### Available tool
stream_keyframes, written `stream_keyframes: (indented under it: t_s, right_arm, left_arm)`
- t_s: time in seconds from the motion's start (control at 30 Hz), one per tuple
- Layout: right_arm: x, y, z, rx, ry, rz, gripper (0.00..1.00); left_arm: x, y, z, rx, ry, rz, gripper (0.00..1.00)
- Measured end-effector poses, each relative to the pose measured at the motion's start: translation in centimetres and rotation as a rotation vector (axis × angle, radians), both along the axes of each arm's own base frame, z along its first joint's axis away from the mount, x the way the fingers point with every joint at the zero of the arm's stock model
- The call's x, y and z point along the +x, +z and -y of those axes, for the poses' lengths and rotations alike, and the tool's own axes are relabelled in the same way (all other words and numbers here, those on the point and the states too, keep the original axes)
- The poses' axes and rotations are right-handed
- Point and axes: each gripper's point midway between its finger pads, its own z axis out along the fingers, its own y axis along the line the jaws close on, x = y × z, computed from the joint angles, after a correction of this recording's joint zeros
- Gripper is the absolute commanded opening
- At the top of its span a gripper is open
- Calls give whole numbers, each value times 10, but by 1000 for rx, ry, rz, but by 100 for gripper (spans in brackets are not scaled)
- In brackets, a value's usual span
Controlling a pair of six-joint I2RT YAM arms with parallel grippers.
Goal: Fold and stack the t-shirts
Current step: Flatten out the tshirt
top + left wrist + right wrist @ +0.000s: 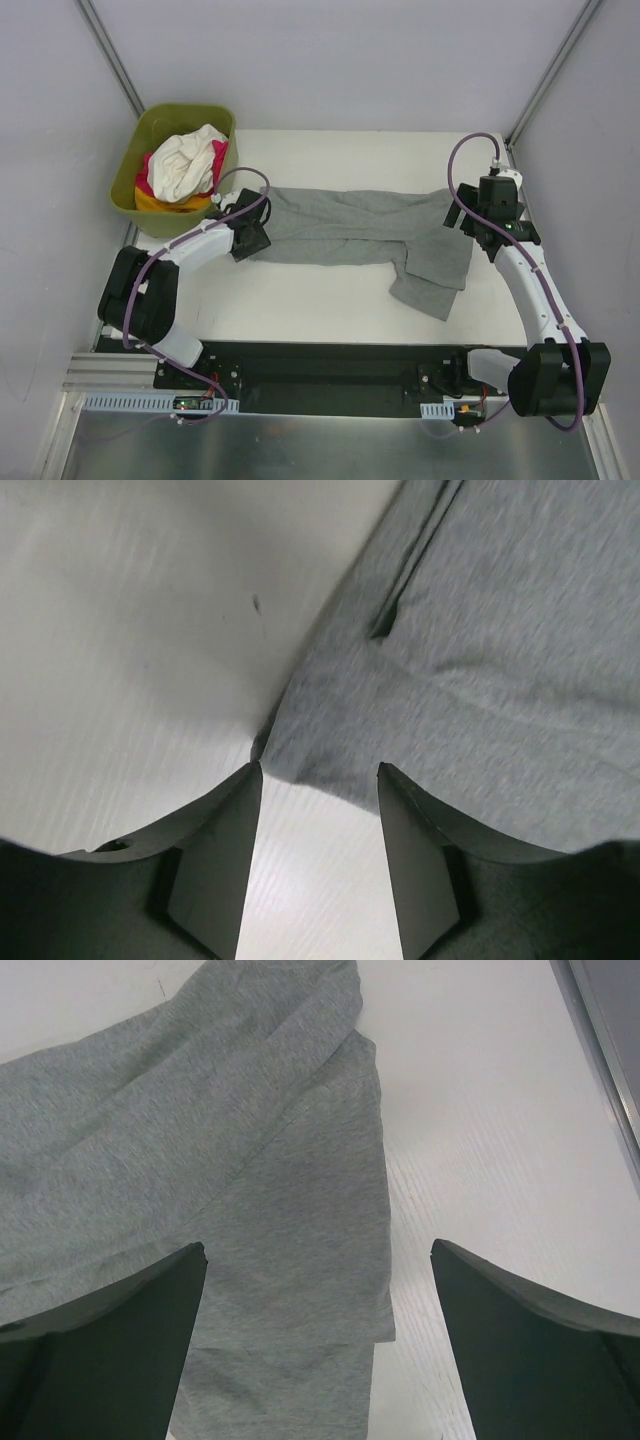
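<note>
A heather grey t-shirt (360, 228) lies rumpled across the white table, stretched left to right with one part hanging toward the front right. My left gripper (255, 238) sits low at its left end. In the left wrist view the shirt's corner (480, 680) reaches just to the tips of the left gripper (318, 767), whose jaws stand apart with bare table between them. My right gripper (472, 222) hovers over the shirt's right end. The right wrist view shows the right gripper (318, 1245) wide open above the cloth's edge (250, 1160), holding nothing.
An olive-green tub (135, 180) stands at the back left corner, holding a white t-shirt (190, 160), a magenta-pink one (150, 175) and an orange-yellow one (165, 203). Grey walls close the table in on three sides. A black rail (330, 365) runs along the near edge.
</note>
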Motion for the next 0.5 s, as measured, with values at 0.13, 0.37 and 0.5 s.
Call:
stream_keyframes:
  t_s: [0.13,0.37,0.5]
  right_arm:
    - [0,0,0,-3,3,-1,100]
    - [-2,-6,0,-5,5,-11,100]
    - [-2,-6,-1,-2,8,-10,99]
  left_arm:
    - [-17,-4,5,30,-22,-51,51]
    - [-23,-6,-3,69,14,-74,53]
    - [-23,-21,-4,89,36,-116,50]
